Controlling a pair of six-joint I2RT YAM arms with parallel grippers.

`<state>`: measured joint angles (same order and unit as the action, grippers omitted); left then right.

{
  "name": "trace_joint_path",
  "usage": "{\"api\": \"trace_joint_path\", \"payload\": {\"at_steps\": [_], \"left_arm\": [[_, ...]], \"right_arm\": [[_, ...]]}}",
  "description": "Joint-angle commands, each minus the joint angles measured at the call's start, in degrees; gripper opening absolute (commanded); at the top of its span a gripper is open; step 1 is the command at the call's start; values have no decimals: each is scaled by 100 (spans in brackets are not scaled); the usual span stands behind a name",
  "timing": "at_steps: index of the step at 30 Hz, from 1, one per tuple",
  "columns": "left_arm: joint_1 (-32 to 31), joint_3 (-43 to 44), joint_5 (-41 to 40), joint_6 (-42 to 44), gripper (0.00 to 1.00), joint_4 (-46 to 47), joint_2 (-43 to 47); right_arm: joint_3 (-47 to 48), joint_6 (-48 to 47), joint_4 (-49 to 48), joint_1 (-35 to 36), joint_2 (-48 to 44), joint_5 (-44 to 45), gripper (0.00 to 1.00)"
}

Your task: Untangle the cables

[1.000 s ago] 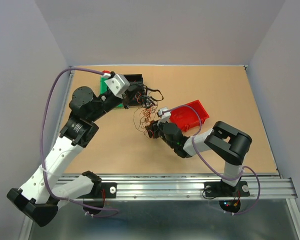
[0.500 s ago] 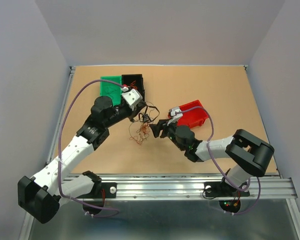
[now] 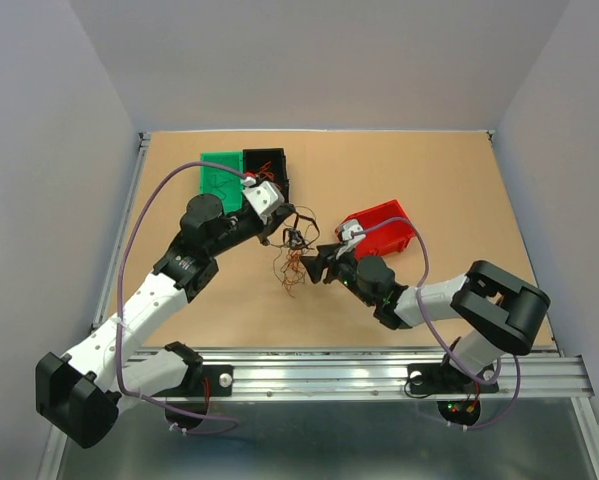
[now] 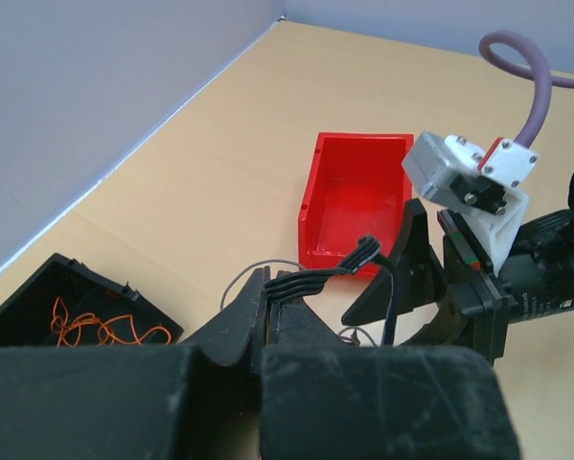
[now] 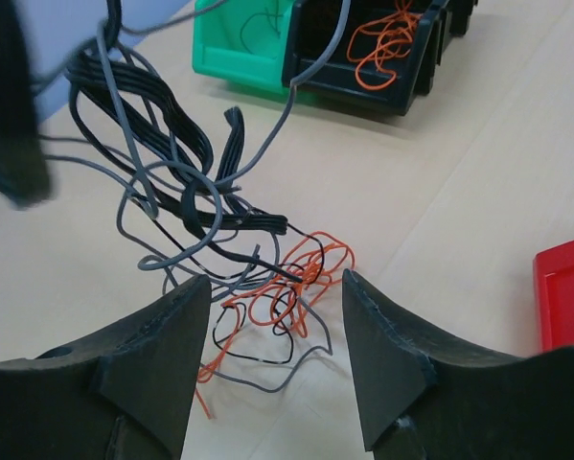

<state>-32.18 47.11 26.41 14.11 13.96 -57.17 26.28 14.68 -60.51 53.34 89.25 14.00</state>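
Observation:
The cables [image 3: 291, 258] are a tangle of thin orange, black and grey wires hanging to the table between the two arms. My left gripper [image 3: 277, 226] holds its top: in the left wrist view my left gripper [image 4: 267, 286] is shut on a flat black ribbon cable [image 4: 315, 280]. My right gripper [image 3: 315, 266] stands just right of the bunch. In the right wrist view my right gripper [image 5: 277, 287] is open, with the orange loops [image 5: 306, 278] hanging between its fingertips, untouched. The black ribbon [image 5: 162, 105] rises up and to the left.
A red bin [image 3: 384, 225] sits behind the right wrist. A green bin [image 3: 219, 178] and a black bin [image 3: 266, 168] stand at the back left; the black bin [image 5: 382, 48] holds loose orange wires. The table's side walls are far off.
My left arm has come down, still holding the bunch by the black ribbon. My right gripper has let go, opened wider and shifted a little.

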Motion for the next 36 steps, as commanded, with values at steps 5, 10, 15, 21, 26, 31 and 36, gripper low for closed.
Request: {"api": "trace_joint_path", "payload": {"at_steps": [5,10,15,21,26,31,36], "left_arm": [[-25,52,101,4,0,380,373],[-25,140,188,-49,0,283,329],[-16,219,110,-40,0,169,522],[-16,167,-179,-110,0,169,900],[63,-263,-2084,-461,0,932,1470],[98,-703,-3704,-699,0,1522,1999],[116,-774,-4652,-804,0,1707,2078]], "right_arm": [[369,-53,-549,45,479,-187,62],[526,-53,-637,45,742,-389,61],[965,26,-673,45,1260,-442,59],[1344,97,-681,45,1788,-451,39],[1266,246,-681,45,1736,83,3],[923,387,-743,45,1271,358,0],[432,483,-927,45,814,577,0]]}}
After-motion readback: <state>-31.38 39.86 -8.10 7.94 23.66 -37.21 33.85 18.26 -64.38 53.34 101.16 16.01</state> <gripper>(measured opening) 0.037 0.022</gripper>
